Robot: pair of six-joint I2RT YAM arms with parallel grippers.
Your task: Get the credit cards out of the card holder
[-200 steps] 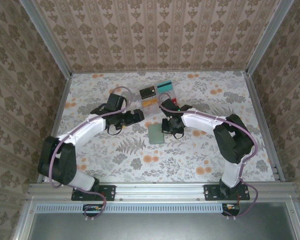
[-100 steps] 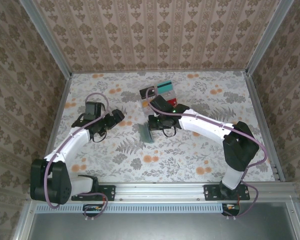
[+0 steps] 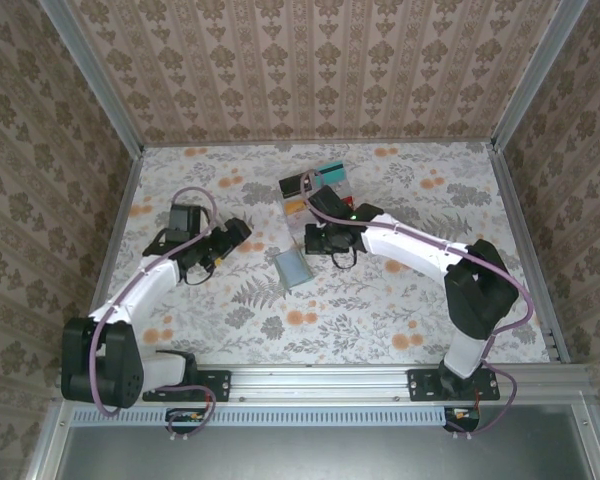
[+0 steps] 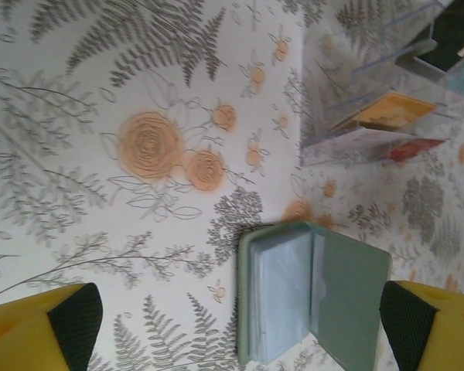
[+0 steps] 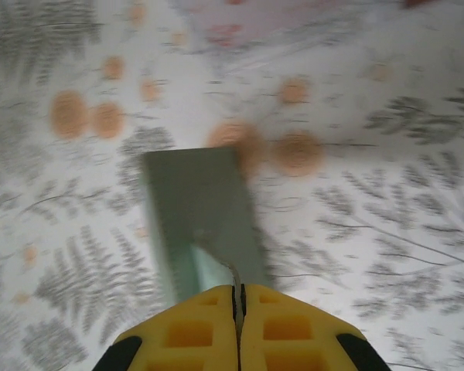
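Grey-green and half open, the card holder lies with one cover raised near the middle of the table. The left wrist camera shows its inside, with a pale bluish-grey pocket panel beside a plain panel, while from above it reads as a small pale rectangle. At its 12 o'clock in the top view stand clear plastic boxes holding the credit cards. The orange-yellow and red ones show through the left wrist camera, the teal and dark ones from above.

At the holder's 10 o'clock the left gripper hovers with its fingers set wide apart. At 1 o'clock the right gripper has its fingers pressed together. Its own view is blurred, and I cannot tell whether the tips touch the holder.

The table covering is white, printed with orange blooms and grey ferns. Beige damask wallpaper lines the walls, framed by aluminium rails.
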